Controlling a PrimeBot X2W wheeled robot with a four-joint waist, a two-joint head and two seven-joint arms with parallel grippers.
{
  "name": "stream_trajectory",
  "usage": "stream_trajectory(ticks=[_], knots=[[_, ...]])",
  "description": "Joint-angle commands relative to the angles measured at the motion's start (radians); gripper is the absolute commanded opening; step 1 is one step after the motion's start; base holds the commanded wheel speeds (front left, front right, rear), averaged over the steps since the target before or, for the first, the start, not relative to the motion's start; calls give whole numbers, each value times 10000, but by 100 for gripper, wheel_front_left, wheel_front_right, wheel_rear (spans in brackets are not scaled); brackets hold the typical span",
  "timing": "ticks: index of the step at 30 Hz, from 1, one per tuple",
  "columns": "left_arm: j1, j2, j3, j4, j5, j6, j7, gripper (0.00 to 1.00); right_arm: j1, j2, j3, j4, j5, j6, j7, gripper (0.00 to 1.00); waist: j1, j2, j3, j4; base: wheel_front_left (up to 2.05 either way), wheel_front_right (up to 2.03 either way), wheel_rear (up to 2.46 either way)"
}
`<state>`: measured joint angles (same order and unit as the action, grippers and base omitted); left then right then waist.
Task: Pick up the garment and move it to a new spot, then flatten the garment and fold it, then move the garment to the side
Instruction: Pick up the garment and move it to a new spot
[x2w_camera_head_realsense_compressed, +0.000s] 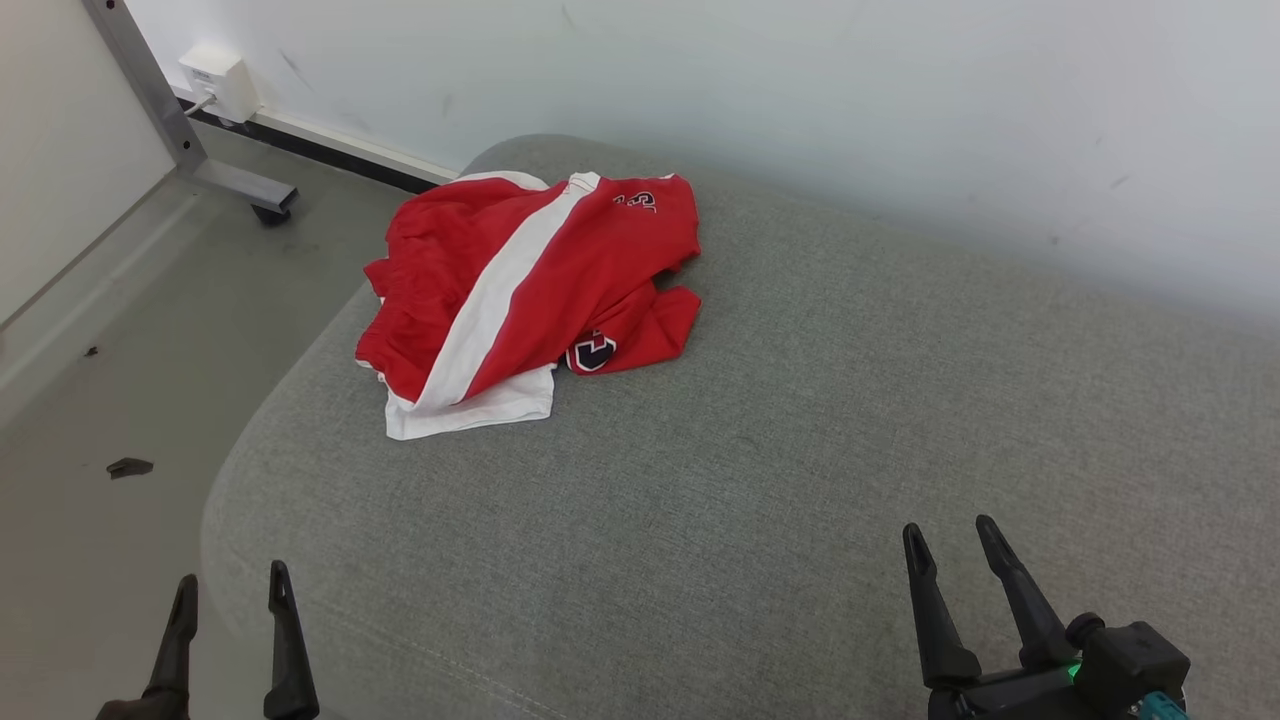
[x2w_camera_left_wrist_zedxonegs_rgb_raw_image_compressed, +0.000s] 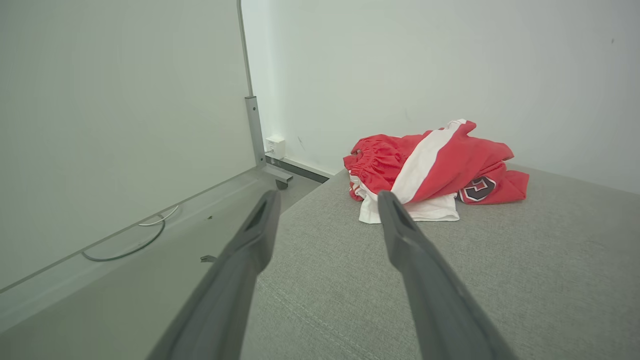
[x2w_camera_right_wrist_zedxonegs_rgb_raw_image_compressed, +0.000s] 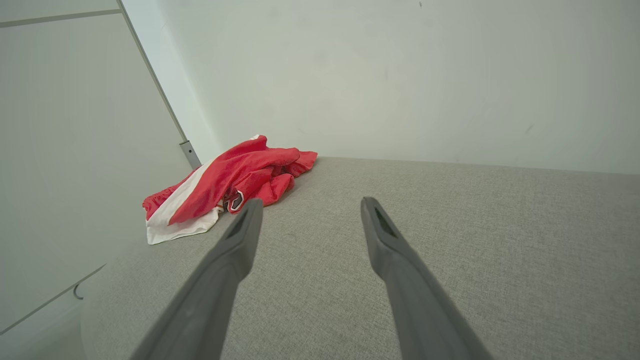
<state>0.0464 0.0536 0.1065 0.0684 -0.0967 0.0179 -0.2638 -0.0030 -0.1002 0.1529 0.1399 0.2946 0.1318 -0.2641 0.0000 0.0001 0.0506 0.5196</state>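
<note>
Both end effectors are seen nearest, low in the head view: left end effector (x2w_camera_head_realsense_compressed: 232, 580) at the near left, right end effector (x2w_camera_head_realsense_compressed: 950, 528) at the near right. Each has its fingers spread wide, and nothing is held.

The garment (x2w_camera_head_realsense_compressed: 530, 290) is carried by a grey padded seat (x2w_camera_head_realsense_compressed: 800, 450). It lies well apart from both end effectors, at the far left of the seat, close to its left edge and near the far wall.

Risks, as judged:
- The garment could be swept over that left edge onto the floor (x2w_camera_head_realsense_compressed: 120, 380) if it is dragged rather than lifted.
- Only the top layer could be pinched, since the cloth is bunched and doubled, and flattening would then be harder.
- Thin-looking fabric could slip from the narrow fingers.
- The seat cover could be snagged if the fingertips are driven too deep.

Garment look: red shorts in a crumpled heap, crossed diagonally by a broad white stripe. A white panel pokes out at the near side. A gathered waistband is seen at the left end in the left wrist view. A small dark emblem (x2w_camera_head_realsense_compressed: 590, 352) sits on the near right fold.
</note>
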Motion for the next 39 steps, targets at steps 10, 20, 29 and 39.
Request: stream_trajectory(ticks=[10, 20, 29, 39], knots=[[-723, 6, -63, 379, -266, -231, -14, 100, -119, -208, -216, -139, -31, -21, -7, 100, 0, -1, 434, -373, 0, 0, 0], [-3776, 797, 360, 960, -527, -702, -13, 100, -868, -854, -602, -557, 0, -21, -7, 100, 0, -1, 2238, -2197, 0, 0, 0], [-6997, 1926, 607, 1554, -817, -869, 740, 100, -1292, -1209, -1870, -1103, 195, -21, -7, 100, 0, -1, 3657, -3632, 0, 0, 0], [-8602, 2976, 538, 3138, -786, -999, 2054, 100, -1544, -1240, -2567, -1462, 209, -21, -7, 100, 0, -1, 4207, -4469, 0, 0, 0]])
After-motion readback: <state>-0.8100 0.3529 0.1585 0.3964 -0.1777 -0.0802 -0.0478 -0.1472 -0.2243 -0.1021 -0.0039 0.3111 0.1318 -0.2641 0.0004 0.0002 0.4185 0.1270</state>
